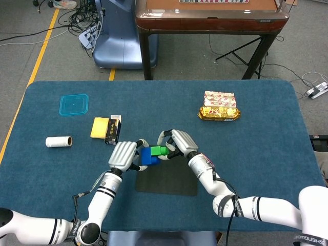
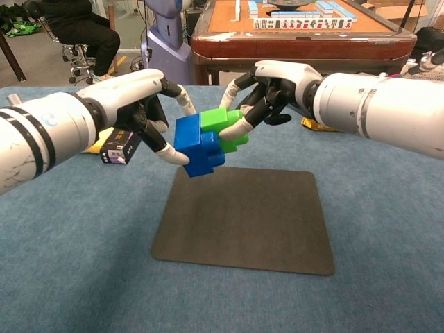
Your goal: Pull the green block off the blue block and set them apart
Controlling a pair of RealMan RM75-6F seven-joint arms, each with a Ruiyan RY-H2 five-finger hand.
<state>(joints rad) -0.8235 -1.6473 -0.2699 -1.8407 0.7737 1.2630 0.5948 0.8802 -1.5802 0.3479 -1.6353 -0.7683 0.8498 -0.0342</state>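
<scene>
Two white robot arms reach in over a table covered in dark blue cloth (image 1: 256, 148) and meet above a flat black rectangular mat (image 2: 243, 222).

The left hand (image 2: 142, 104) grasps a chunky blue plastic building block (image 2: 196, 147), its white-tipped fingers wrapped around the block's left side from above and below. A bright green plastic building block (image 2: 223, 126) sits plugged into the blue block's upper right side, so the two are joined. Both blocks are held up in the air, above the far left part of the mat rather than resting on it.

The right hand (image 2: 277, 87) has closed around the green block from the right: one finger curls over its top and another presses against its front face, so it grips the green block while the left hand holds the blue one.

In the head view, further left on the cloth, lie a translucent blue square plastic lid (image 1: 74, 104), a yellow rectangular sponge (image 1: 100, 127) just beside a small black carton (image 1: 113, 130), and a white cardboard roll (image 1: 58, 141). Toward the far right, two snack packets (image 1: 219, 106), one white and red and one gold, lie side by side, touching.
</scene>
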